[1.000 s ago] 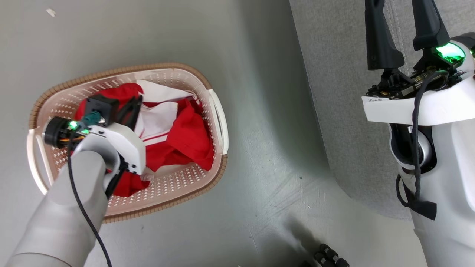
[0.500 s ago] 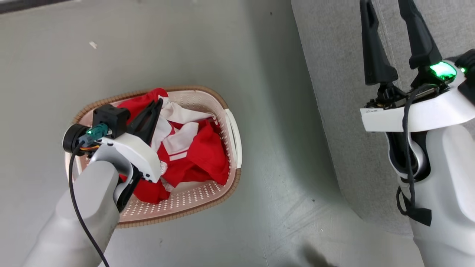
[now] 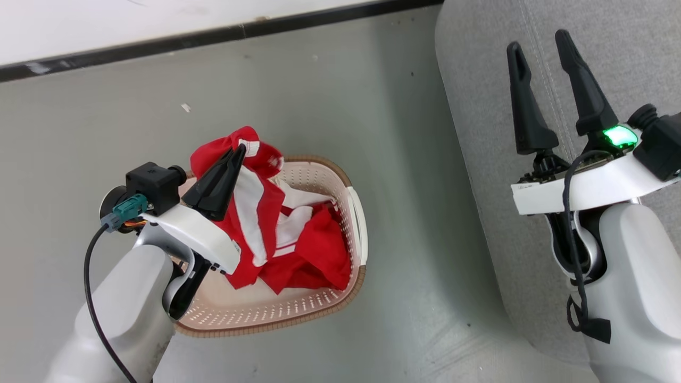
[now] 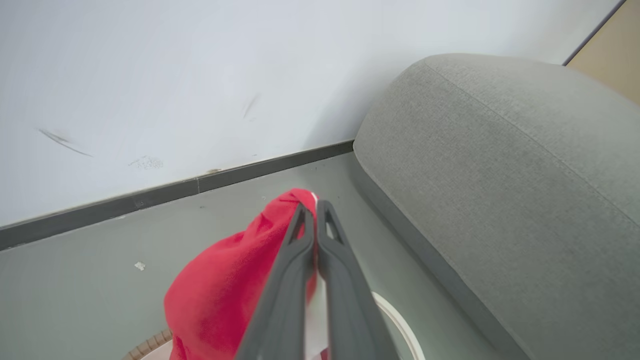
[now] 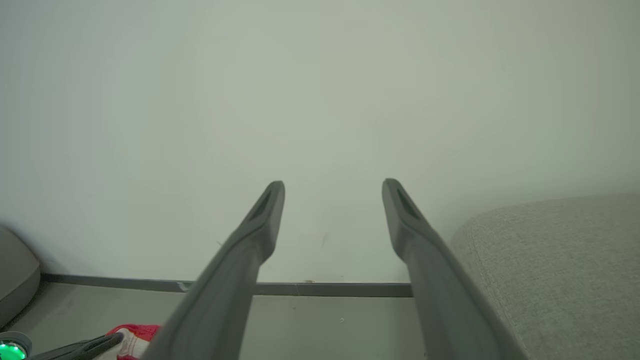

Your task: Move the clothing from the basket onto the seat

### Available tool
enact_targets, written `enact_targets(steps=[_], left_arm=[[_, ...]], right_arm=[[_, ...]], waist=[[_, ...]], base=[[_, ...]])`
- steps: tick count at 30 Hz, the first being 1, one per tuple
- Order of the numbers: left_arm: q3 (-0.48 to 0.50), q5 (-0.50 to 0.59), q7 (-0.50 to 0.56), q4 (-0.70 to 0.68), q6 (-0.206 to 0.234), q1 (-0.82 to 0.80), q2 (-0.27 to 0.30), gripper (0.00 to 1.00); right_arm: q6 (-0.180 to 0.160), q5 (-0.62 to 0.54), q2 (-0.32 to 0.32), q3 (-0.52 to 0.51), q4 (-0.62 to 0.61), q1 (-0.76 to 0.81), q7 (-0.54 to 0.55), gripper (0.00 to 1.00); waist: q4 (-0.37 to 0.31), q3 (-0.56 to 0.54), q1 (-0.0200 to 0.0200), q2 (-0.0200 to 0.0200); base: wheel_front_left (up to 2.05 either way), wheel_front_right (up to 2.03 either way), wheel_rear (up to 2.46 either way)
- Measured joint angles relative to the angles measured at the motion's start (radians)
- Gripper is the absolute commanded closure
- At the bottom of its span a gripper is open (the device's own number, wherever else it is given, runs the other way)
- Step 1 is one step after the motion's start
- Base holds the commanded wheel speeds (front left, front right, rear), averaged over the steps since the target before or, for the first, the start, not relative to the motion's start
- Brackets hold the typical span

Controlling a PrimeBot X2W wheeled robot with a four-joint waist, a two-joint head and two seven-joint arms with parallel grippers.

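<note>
Since a second ago the left tool [image 3: 239, 150] has been rising, and the clothing [image 3: 314, 255], which was lying wholly inside the basket [image 3: 276, 311], is now being drawn up past its far rim. The head camera has been tilting too, so a white wall [image 3: 106, 21] and a dark skirting strip [image 3: 213, 34] are now showing along the top of that view. I am seeing the left tool's two dark fingers pressed together at their tips, pinching a red fold of the garment that has a white edge; the left wrist view is showing the same pinch from behind. Red and white fabric is hanging down from that grip, while the lower part of the clothing is lying bunched in the basket, towards the side nearer the seat [image 3: 479, 106]. The basket is standing on the grey floor [image 3: 330, 96], near the seat but apart from it. The right tool [image 3: 537, 42] is hovering above the grey seat, close to its edge, with its fingers spread well apart and gripping nothing.
</note>
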Motion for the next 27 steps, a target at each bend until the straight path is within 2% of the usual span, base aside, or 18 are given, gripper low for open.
enact_targets(steps=[16, 17, 18, 19, 22, 25, 27], left_arm=[[0.017, -0.027, -0.001, -0.193, 0.000, 0.123, 0.010, 1.00], [0.018, -0.027, -0.001, -0.200, 0.000, 0.130, 0.011, 0.84], [0.019, -0.027, -0.001, -0.206, 0.000, 0.136, 0.011, 0.48], [0.019, -0.027, -0.001, -0.210, 0.000, 0.142, 0.011, 0.24], [0.019, -0.031, -0.001, -0.220, 0.000, 0.160, 0.012, 0.22], [0.016, -0.041, -0.001, -0.226, 0.000, 0.182, 0.014, 0.03], [0.012, -0.048, -0.001, -0.226, 0.000, 0.199, 0.019, 0.00]], right_arm=[[0.000, -0.030, 0.000, 0.007, 0.044, 0.081, 0.000, 0.00], [0.000, -0.030, 0.000, 0.007, 0.045, 0.087, 0.000, 0.00], [0.000, -0.030, 0.000, 0.007, 0.047, 0.093, 0.000, 0.00], [0.000, -0.030, 0.000, 0.007, 0.052, 0.098, 0.000, 0.00], [0.000, -0.031, 0.000, 0.005, 0.059, 0.118, 0.000, 0.00], [0.000, -0.031, 0.000, -0.001, 0.063, 0.139, 0.000, 0.00], [0.000, -0.031, 0.000, -0.007, 0.067, 0.160, 0.000, 0.00]], waist=[[0.062, -0.147, 0.0000, 0.0000], [0.065, -0.157, 0.0000, 0.0000], [0.068, -0.166, 0.0000, 0.0000], [0.071, -0.175, 0.0000, 0.0000], [0.078, -0.204, 0.0000, 0.0000], [0.084, -0.232, 0.0000, 0.0000], [0.090, -0.259, 0.0000, 0.0000]], base=[[0.00, 0.00, 0.00], [0.00, 0.00, 0.00], [0.00, 0.00, 0.00], [0.00, 0.00, 0.00], [0.00, 0.00, 0.00], [0.00, 0.00, 0.00], [0.00, 0.00, 0.00]])
